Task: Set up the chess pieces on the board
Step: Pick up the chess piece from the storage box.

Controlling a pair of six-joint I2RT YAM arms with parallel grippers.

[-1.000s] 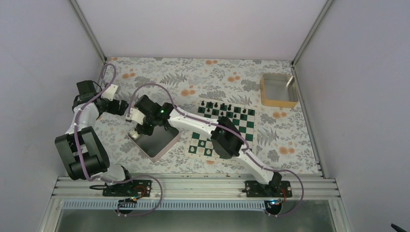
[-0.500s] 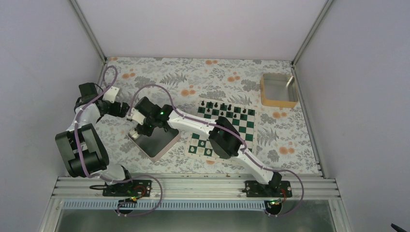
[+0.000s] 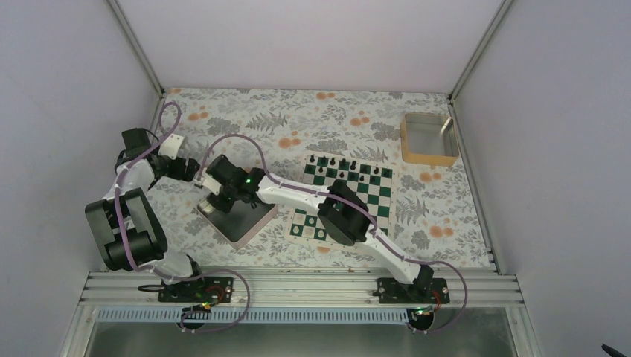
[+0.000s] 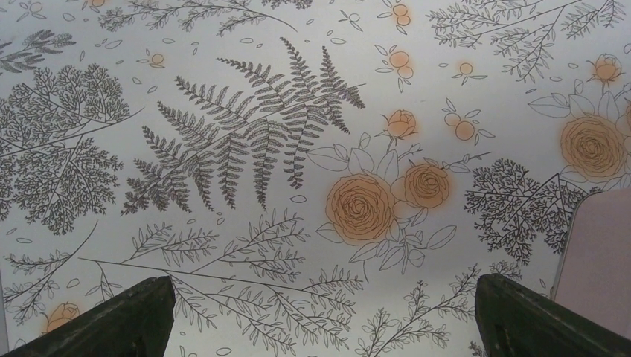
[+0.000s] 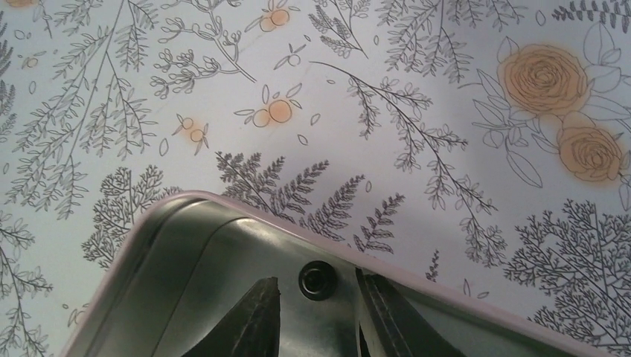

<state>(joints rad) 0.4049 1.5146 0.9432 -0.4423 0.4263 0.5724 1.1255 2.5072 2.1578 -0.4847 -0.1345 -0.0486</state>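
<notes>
Chess piece (image 5: 318, 280) in tray (image 5: 186, 290); right pincer (image 5: 316, 277) now farther open.

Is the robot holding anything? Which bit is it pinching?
Nothing. The right gripper stands open around a black chess piece in the metal tray, not touching it. The left gripper is open, empty.

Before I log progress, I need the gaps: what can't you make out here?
Top view: the right arm covers part of the board; squares beneath are hidden.
Top view: far-row pieces are too small to name.
Right wrist view: the dark round thing in the tray shows only its top; kind unclear.
</notes>
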